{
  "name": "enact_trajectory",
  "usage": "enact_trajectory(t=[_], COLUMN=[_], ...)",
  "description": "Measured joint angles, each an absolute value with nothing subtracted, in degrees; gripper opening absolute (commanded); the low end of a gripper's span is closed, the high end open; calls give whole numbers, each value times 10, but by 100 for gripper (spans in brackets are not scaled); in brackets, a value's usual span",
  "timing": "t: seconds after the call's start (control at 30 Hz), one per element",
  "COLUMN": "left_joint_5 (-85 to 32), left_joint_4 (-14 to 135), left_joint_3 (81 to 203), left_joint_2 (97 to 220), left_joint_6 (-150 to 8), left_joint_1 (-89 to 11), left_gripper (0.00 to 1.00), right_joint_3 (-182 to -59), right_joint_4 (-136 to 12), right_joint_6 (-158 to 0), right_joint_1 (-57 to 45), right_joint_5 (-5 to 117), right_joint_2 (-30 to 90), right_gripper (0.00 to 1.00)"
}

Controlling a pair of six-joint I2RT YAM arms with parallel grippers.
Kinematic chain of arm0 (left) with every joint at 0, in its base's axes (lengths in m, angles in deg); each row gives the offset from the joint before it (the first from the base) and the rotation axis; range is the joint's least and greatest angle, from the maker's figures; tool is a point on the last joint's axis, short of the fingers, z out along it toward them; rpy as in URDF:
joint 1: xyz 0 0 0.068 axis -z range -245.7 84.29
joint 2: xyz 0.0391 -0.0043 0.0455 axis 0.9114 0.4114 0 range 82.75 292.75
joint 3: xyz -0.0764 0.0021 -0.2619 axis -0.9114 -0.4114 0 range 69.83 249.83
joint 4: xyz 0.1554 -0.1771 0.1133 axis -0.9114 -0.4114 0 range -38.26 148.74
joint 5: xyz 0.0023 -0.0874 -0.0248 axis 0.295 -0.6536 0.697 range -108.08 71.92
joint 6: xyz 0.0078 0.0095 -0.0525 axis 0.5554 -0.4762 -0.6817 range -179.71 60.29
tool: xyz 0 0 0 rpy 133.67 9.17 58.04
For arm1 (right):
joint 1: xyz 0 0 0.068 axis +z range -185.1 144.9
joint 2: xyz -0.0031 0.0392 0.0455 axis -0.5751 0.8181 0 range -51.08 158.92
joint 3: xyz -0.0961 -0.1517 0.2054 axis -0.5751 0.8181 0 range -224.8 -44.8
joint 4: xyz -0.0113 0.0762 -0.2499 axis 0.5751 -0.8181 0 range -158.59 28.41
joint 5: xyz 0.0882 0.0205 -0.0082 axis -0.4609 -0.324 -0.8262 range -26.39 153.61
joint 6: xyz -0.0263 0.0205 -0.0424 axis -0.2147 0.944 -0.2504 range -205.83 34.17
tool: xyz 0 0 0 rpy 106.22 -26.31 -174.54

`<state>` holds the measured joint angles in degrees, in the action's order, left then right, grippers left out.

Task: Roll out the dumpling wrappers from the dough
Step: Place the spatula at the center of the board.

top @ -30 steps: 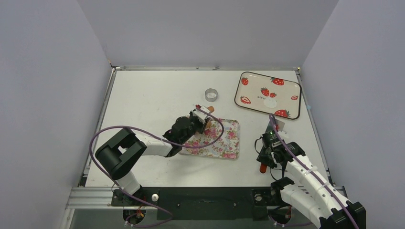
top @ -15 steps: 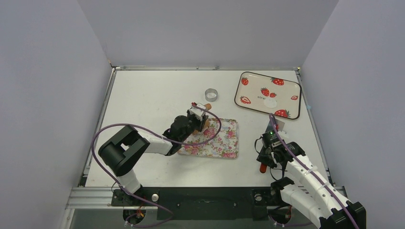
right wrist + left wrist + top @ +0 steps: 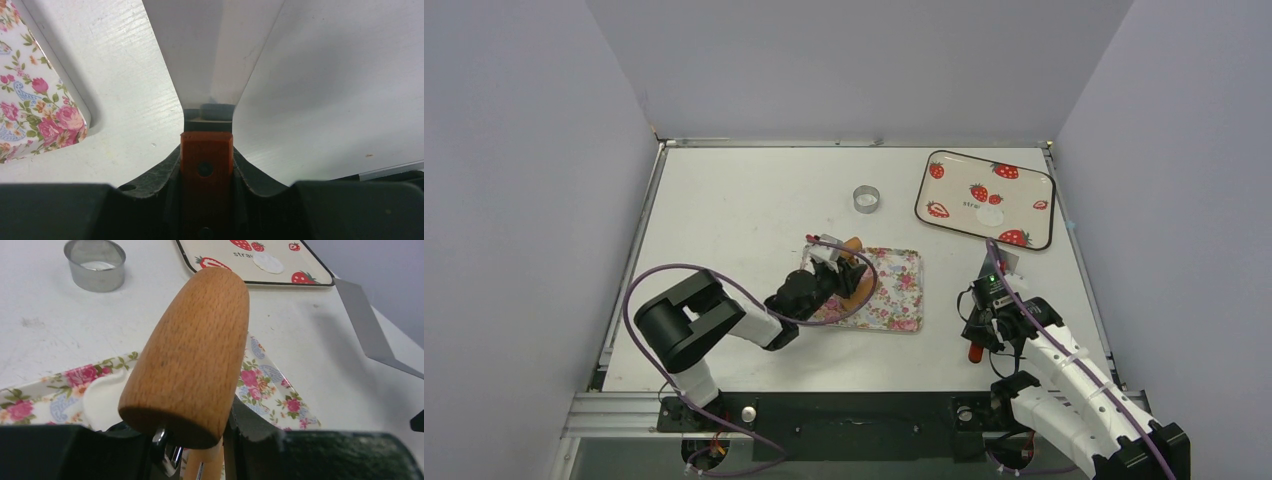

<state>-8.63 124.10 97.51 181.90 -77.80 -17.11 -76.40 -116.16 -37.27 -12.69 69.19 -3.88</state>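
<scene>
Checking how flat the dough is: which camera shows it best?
Left wrist: the dough shows white on the floral tray beside the roller. From above the left arm hides it; right wrist shows only the tray's corner.

One dumpling wrapper [image 3: 990, 216] lies flat on the strawberry tray [image 3: 969, 168], a thin white round disc just toward six o'clock of the tray's middle, among the printed strawberries; that tray sits at about two o'clock on the table [image 3: 744, 200]. In the left wrist view the same disc shows near one o'clock, pale and even-edged. The dough [image 3: 102, 397] is a soft whitish patch, pressed low and smooth, lying on the floral tray [image 3: 272, 390] at about eight o'clock of the wooden roller [image 3: 200, 350], its right part hidden beneath the roller. From above it cannot be made out
</scene>
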Motion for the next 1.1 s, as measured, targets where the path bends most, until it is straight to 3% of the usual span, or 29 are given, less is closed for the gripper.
enact_trajectory(t=[0.3,0.6,0.83,1.1], left_joint_5=[-83,-213,-187,-121], left_joint_4=[1242,1070,975,990], left_joint_3=[979,1035,1091,1133], left_joint_2=[1820,1758,1726,1726], left_joint_6=[-808,-745,-706,-682], left_joint_1=[-161,-142,-161,-230], left_gripper=[0,0,0,0], right_joint_3=[-764,-764,-764,-762], right_joint_4=[-1161,-1149,-1140,-1135], right_joint_6=[-384,-387,-374,-368], right_joint_1=[-131,-136,-141,-141], right_joint_5=[691,692,709,713], right_joint_2=[-37,-17,2,21], right_gripper=[0,0,0,22])
